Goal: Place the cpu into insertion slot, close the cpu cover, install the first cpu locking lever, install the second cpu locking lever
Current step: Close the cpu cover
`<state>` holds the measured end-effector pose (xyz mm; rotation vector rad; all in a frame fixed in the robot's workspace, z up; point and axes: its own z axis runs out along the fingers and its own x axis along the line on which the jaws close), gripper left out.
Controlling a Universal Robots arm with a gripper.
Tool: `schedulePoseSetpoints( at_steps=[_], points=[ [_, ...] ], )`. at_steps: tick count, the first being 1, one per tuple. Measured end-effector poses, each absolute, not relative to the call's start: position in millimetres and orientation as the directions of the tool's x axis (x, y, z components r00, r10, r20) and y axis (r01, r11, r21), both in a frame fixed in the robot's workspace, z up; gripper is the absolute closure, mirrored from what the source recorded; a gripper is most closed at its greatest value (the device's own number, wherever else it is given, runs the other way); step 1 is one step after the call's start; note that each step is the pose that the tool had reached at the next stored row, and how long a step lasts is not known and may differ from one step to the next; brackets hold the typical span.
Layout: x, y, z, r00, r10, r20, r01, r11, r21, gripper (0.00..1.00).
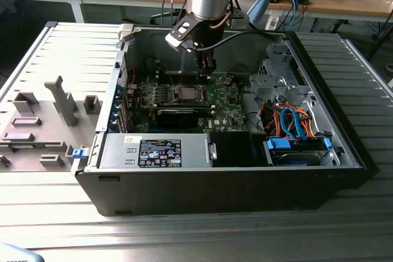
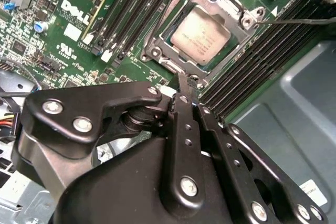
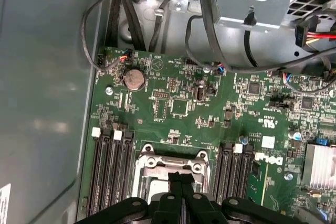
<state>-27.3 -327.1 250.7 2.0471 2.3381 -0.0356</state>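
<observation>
"So, where does the chip sit?"

"Your cpu (image 2: 201, 35) lies flat in the insertion slot (image 2: 169, 34), dull metal top up, near the middle of the green motherboard (image 3: 157, 124) inside the open computer case (image 1: 215, 188). The cpu cover (image 2: 231, 6) looks to be down around it, so you see the chip through the square window. That fits a chip already seated and framed."

"And the pincer?"

"Your gripper (image 2: 184, 80) has its 2 fingers pressed together, with nothing visible between them. The tip stands just beside the near edge of the cover; whether it touches, you cannot tell. I judge it is shut so the narrow tip can act as a pusher in the tight space between the 2 banks of memory slots (image 2: 262, 51)."

"What about the levers?"

"1 thin wire lever (image 2: 299, 20) runs out from a corner of the cover across the memory slots. It looks unlatched to me, so treat the locking as not yet done."

"Any writing you can use?"

"Only as landmarks. You have faint print on the chip's top, white lettering (image 2: 73, 10) on the board beside the memory slots, and a dark sticker (image 1: 159, 153) on the silver power supply box (image 1: 116, 157). None of it guides this step, so I leave it unread."
</observation>
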Motion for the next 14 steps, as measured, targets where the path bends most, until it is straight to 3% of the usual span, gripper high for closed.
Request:
schedulePoseSetpoints(
  at_steps=[14],
  points=[
    [-39, -327, 246, -0.132, 0.990, -0.040, 0.991, 0.132, 0.005, 0.89]
  ],
)
